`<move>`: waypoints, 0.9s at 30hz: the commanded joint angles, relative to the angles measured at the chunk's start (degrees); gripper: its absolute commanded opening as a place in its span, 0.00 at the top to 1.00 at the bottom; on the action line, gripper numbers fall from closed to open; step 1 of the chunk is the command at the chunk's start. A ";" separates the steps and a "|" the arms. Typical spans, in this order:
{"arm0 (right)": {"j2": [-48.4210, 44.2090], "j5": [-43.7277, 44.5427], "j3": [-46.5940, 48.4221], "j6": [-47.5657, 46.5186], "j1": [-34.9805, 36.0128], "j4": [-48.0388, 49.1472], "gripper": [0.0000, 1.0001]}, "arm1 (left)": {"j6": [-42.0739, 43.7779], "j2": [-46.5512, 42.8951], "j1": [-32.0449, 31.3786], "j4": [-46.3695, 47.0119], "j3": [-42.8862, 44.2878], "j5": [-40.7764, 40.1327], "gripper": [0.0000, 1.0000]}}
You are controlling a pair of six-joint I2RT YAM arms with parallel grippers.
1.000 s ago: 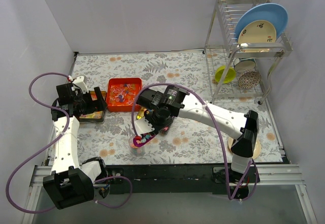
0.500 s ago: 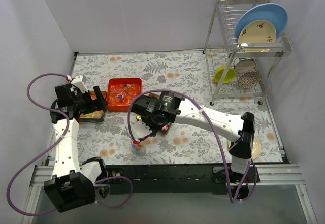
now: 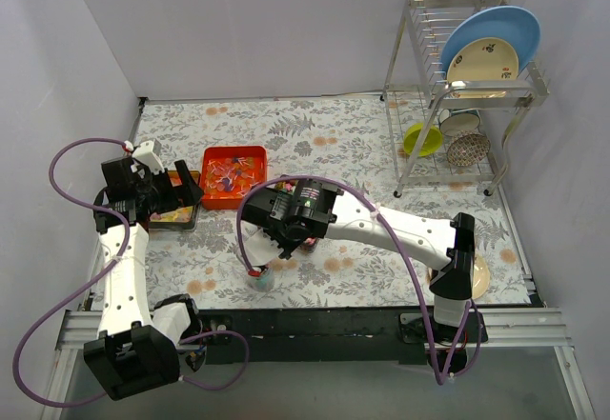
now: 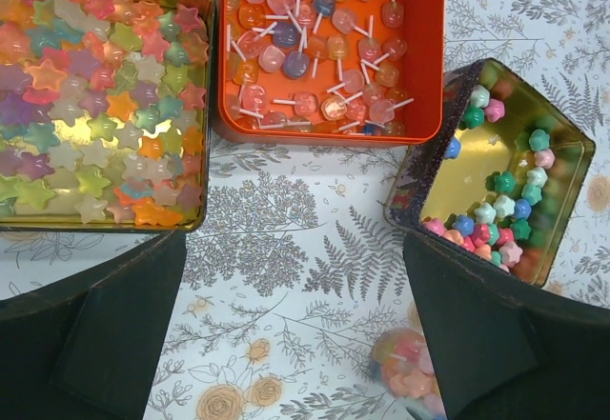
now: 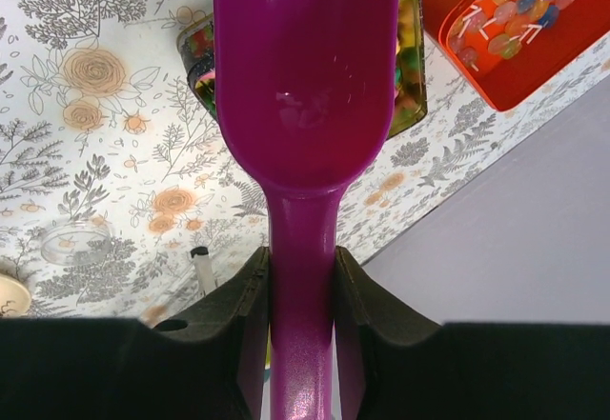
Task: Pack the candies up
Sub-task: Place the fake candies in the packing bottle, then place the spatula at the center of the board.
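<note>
My right gripper (image 5: 303,287) is shut on the handle of a purple scoop (image 5: 305,77), whose bowl looks empty. In the top view the right gripper (image 3: 284,232) holds the scoop tipped down over a small clear cup (image 3: 260,280) of pastel candies. The cup also shows in the left wrist view (image 4: 410,384). A dark angular tin (image 4: 434,168) holds more candies (image 4: 496,212). My left gripper (image 4: 295,344) is open and empty above the cloth, and in the top view (image 3: 176,191) it is beside a tin at the left.
A dark tin of star-shaped sweets (image 4: 95,96) and an orange tray of lollipops (image 4: 324,49) lie side by side; the tray also shows in the top view (image 3: 232,174). A dish rack (image 3: 467,77) with plates stands at the back right. Grey walls enclose the table.
My right arm has tipped the scoop more steeply over the clear cup. The candies seen on the scoop one second ago no longer show on it. The left arm has barely moved.
</note>
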 commanded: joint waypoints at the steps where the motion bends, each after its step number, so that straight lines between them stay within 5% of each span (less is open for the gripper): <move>1: -3.32 5.14 -0.76 -4.66 0.19 -0.80 0.99 | -0.77 -1.14 0.32 0.98 0.05 2.22 0.02; 6: -5.08 1.11 1.69 7.26 -4.10 -0.62 0.99 | -1.65 -0.88 0.32 0.54 1.54 3.10 0.02; 12: -8.94 -9.94 -1.11 23.62 -18.16 7.44 0.99 | -3.41 -0.09 0.40 0.36 2.69 1.44 0.02; 19: -19.48 -12.61 -21.31 41.82 -32.39 31.61 0.99 | -7.71 0.61 0.32 1.07 2.25 -2.34 0.02; 27: -18.80 -9.98 -35.90 52.28 -39.88 50.77 0.99 | -9.92 5.27 0.40 -2.10 1.98 -1.22 0.02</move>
